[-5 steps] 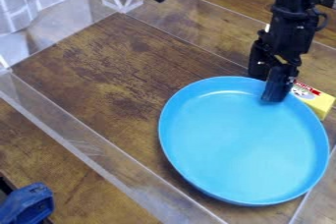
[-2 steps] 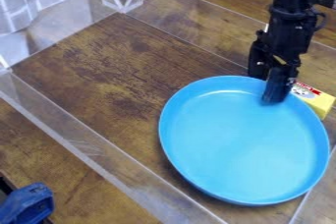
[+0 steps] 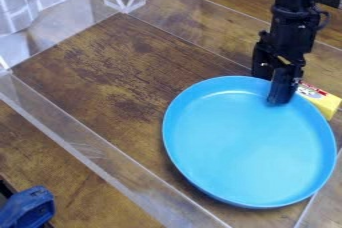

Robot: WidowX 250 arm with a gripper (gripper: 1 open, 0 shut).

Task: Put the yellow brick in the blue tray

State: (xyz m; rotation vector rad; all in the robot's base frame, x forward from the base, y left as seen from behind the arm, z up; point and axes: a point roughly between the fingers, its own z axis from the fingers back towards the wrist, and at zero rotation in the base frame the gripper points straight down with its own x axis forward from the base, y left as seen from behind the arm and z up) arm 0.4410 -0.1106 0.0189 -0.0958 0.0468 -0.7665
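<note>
The blue tray [image 3: 241,157] is a large round shallow dish lying on the right part of the wooden table. Just beyond its far right rim lies the yellow brick [image 3: 322,101], small, with a white label on top. My gripper [image 3: 282,94] hangs down from a black arm over the tray's far rim, immediately left of the brick. Its fingers point straight down, stand open and hold nothing. The lower finger partly hides the brick's left end.
Clear acrylic walls [image 3: 94,147] fence the wooden table top [image 3: 127,67] at the front and left. A blue object [image 3: 24,210] sits outside the wall at the bottom left. A white lattice [image 3: 30,2] stands at the top left.
The gripper has hardly moved beside the brick. A dark shape at the top edge has drawn back upward partly out of the picture.
</note>
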